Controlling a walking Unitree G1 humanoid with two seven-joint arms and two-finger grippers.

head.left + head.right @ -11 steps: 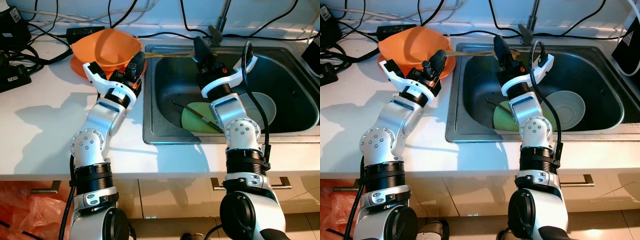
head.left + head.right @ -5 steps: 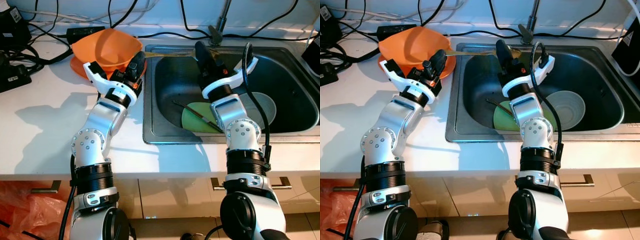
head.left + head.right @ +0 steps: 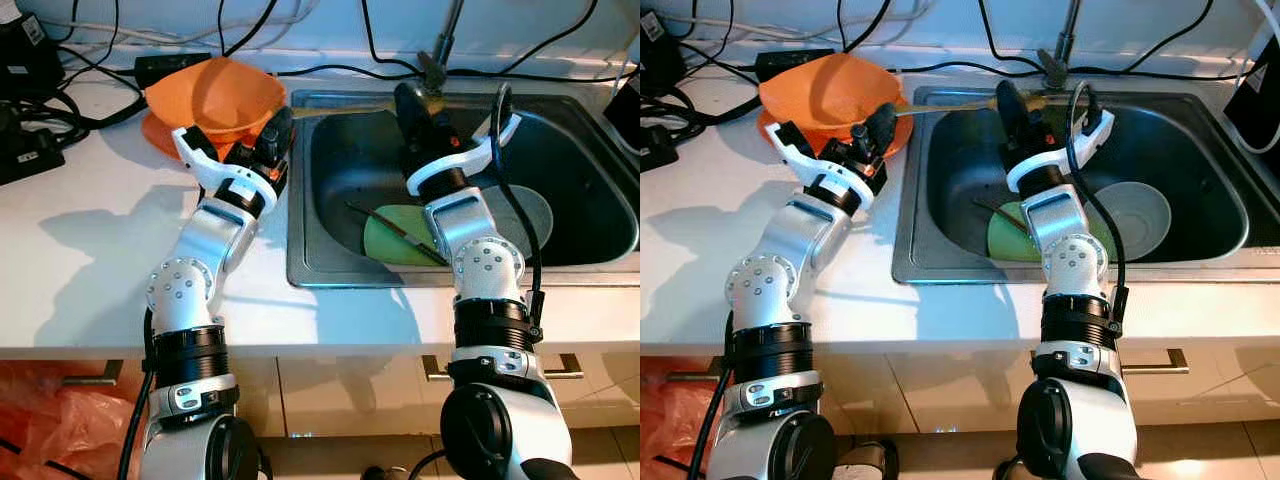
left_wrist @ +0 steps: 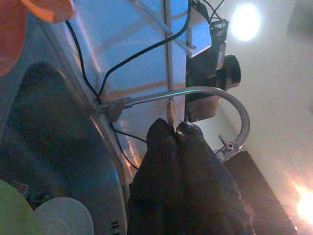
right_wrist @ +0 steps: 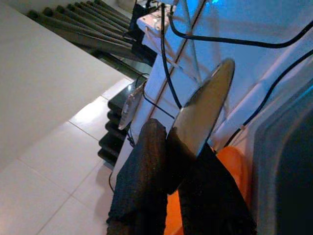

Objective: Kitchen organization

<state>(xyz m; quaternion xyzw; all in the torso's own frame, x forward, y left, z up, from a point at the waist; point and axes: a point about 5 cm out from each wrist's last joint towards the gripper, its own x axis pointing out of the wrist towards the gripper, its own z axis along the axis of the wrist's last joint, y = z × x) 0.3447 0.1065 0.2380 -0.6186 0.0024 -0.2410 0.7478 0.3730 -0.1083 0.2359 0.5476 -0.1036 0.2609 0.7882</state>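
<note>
Both pincers stayed nearly still, perhaps gripping spatula (image 3: pixel 940 106).

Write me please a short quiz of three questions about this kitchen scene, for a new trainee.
1. Choose one: where does the green plate lie? A) on the counter B) in the sink C) on top of the orange bowl
2. True or false: the orange bowl stands inside the sink.
3. Fill in: the left gripper and the right gripper are both shut on one long ____ that lies along the sink's back rim.

Key: 1 B. 2 false, it stands on the counter, left of the sink. 3 spoon.
</note>
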